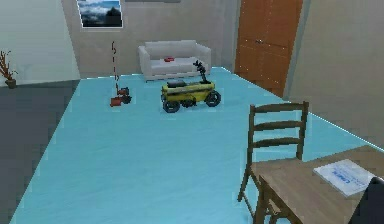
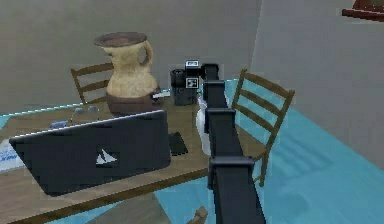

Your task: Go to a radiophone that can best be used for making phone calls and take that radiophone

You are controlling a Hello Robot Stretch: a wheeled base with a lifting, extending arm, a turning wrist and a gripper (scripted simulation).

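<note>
The gripper [image 2: 165, 93] is at the jug [image 2: 128, 68] — holding anything, I can't tell — and the dark phone-like slab [image 2: 178, 143] lies back beside the arm [image 2: 226, 150].

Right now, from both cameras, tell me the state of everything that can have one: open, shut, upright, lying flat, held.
Laptop: lid open, standing on the table.
Jug: upright on the table.
Dark flat thing: lying flat beside the laptop.
Door: shut.
Chair: upright at the table.
Gripper: cannot tell whether it holds anything.
</note>
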